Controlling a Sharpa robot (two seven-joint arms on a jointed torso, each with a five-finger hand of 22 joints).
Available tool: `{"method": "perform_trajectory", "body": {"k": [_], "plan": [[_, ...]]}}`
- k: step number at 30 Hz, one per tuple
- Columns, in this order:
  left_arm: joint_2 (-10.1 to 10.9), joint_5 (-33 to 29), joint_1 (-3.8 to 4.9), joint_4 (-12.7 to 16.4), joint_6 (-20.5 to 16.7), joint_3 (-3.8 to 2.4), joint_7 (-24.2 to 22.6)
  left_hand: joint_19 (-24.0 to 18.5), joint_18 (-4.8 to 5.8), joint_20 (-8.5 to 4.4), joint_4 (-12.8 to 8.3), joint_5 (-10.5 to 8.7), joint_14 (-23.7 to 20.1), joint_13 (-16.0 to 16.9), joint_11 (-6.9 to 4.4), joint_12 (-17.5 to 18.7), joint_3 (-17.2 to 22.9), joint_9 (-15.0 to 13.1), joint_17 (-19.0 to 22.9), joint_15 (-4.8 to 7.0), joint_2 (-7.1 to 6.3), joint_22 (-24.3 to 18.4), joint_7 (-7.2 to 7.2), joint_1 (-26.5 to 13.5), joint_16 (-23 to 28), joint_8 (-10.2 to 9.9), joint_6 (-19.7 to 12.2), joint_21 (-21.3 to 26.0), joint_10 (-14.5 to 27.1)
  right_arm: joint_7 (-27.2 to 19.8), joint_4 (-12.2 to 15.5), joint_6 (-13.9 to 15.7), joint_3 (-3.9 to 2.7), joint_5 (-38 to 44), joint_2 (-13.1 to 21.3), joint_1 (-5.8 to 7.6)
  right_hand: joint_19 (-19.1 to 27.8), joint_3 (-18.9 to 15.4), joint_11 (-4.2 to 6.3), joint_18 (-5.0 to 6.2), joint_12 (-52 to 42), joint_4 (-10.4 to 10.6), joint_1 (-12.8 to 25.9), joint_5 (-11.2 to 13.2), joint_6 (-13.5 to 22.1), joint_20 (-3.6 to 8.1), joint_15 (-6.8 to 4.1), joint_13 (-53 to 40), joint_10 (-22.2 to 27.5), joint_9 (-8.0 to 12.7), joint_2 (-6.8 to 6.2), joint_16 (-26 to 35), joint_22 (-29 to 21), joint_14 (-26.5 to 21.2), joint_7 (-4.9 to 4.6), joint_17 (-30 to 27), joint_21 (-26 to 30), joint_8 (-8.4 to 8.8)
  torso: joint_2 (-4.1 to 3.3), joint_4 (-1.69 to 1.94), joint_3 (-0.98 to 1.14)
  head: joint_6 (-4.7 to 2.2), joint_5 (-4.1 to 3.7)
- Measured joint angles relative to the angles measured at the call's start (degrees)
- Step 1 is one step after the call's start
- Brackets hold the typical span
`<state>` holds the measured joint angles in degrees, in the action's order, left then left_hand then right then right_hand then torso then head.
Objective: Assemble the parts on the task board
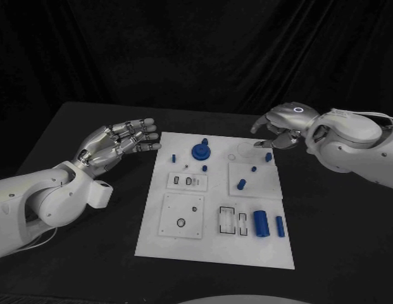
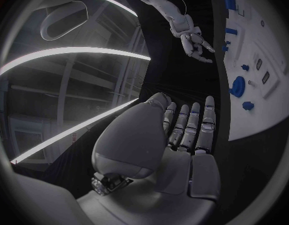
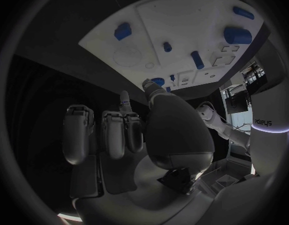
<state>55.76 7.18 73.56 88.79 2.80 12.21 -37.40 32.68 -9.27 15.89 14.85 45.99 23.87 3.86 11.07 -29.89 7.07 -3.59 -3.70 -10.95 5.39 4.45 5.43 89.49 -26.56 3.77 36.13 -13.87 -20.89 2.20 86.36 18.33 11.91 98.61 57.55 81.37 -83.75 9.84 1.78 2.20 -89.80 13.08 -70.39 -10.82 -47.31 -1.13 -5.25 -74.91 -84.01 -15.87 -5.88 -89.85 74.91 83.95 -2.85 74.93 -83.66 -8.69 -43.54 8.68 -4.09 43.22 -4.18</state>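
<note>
Parts, small and blue, lie scattered over the white task board (image 1: 216, 250), which sits flat in the middle of the black table (image 1: 342, 228). No writing can be read on the board or the parts.

At the left, the left hand (image 1: 116, 144) hovers just beside the board's far left corner, over the bare table. Its palm faces sideways, toward the robot, and its fingers (image 2: 207, 120) lie straight and slightly apart, holding nothing and touching nothing.

On the board's left half, a small blue peg (image 1: 173, 158) stands near the far edge, beside a larger round blue knob (image 1: 200, 151) with a wide base. Below them is a raised white block with small dark slots (image 1: 187, 182), and nearer the robot a square white panel with a dark ring (image 1: 181, 216). Toward the right, a short blue piece (image 1: 241, 184) lies on a raised white square, with a smaller blue stub (image 1: 253, 168) just beyond it. Near the front right, a thick blue cylinder (image 1: 261, 223) and a thinner blue rod (image 1: 280, 226) lie side by side, next to two pale rectangular recesses.

At the right, the right hand (image 1: 276, 131) hangs over the board's far right corner, fingers curled downward and loosely apart, gripping nothing. Its fingertips are well above a faint round recess (image 1: 247, 150) and a small blue part (image 1: 268, 157), not touching the board.
</note>
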Motion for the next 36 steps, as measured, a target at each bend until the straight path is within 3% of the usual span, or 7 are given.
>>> {"method": "perform_trajectory", "body": {"k": [5,13,17,26,36], "plan": [[-0.17,0.00,0.00,-0.15,0.05,0.00,0.04,0.00,0.00,0.00,0.00,0.00,0.00,0.00,0.21,0.00,0.00,0.00,0.00,0.00,0.00,0.00,0.00,0.00,0.00,0.00,0.00,0.00,0.21,0.08,0.85,1.99,0.09,-0.50,2.99,-1.22,0.00,-0.68,0.00,0.01,0.00,0.68,-0.07,0.45,0.04,0.00,0.00,0.00,0.00,-0.17,-0.52,0.00,0.00,0.00,0.04,0.02,-0.85,0.00,0.01,-0.01,0.01,0.07,0.16],[-0.44,0.00,-0.03,-0.57,0.14,0.00,0.07,0.00,0.00,0.00,0.16,0.00,0.00,-0.01,0.21,-0.23,0.15,0.00,0.00,0.00,0.00,0.00,0.00,0.00,0.00,0.00,0.00,0.00,0.21,-0.06,0.94,4.69,0.07,-0.96,5.78,-3.33,0.00,-1.53,0.00,0.01,0.00,2.99,-0.57,0.75,0.51,0.00,0.01,0.01,0.00,-0.50,-1.48,0.00,0.00,-0.01,0.51,0.02,-0.93,0.00,-0.13,0.31,0.23,0.25,-0.82],[-0.46,0.00,-0.04,-0.65,0.19,0.00,0.08,0.00,0.00,0.00,0.16,0.00,0.00,-0.01,0.21,-0.23,0.15,0.00,0.00,0.00,0.00,0.01,0.00,0.00,0.00,0.00,0.00,0.00,0.21,-0.11,0.94,5.25,0.08,-1.09,6.31,-4.15,0.00,-1.95,0.00,0.01,0.00,3.41,-0.21,1.23,0.52,0.00,0.01,0.01,0.00,-0.57,-1.83,0.00,-0.01,0.00,0.51,0.01,-0.93,0.00,-0.14,0.39,0.24,0.35,-0.78],[-0.55,0.00,-0.09,-0.76,0.37,0.00,0.09,0.00,0.00,0.00,0.16,0.00,0.00,0.04,0.21,-0.23,0.15,0.00,-0.02,0.00,0.00,0.01,0.00,0.00,0.00,0.00,0.00,0.00,0.20,-0.02,-0.19,5.33,0.08,-1.19,5.72,-5.14,0.00,-2.00,0.00,0.02,0.00,3.45,0.03,1.52,0.52,0.00,0.01,0.01,0.00,-0.77,-2.08,0.00,0.04,-0.01,0.52,0.01,0.37,0.22,-0.05,0.32,0.10,0.57,-0.68],[-0.57,0.00,-0.11,-0.77,0.55,0.00,0.11,0.00,0.00,0.00,0.16,0.00,0.00,0.03,0.21,-0.23,0.15,0.00,-0.04,0.00,0.00,0.01,0.00,0.00,0.00,0.00,0.00,0.00,0.20,0.03,-1.78,5.16,0.09,-1.24,3.88,-6.21,0.00,-2.00,0.00,0.03,0.00,3.45,0.04,1.16,0.52,0.00,0.01,-0.02,0.00,-0.99,-2.07,0.00,0.04,-0.01,0.51,0.00,1.25,0.22,-0.04,0.20,0.12,0.69,-0.63]]}}
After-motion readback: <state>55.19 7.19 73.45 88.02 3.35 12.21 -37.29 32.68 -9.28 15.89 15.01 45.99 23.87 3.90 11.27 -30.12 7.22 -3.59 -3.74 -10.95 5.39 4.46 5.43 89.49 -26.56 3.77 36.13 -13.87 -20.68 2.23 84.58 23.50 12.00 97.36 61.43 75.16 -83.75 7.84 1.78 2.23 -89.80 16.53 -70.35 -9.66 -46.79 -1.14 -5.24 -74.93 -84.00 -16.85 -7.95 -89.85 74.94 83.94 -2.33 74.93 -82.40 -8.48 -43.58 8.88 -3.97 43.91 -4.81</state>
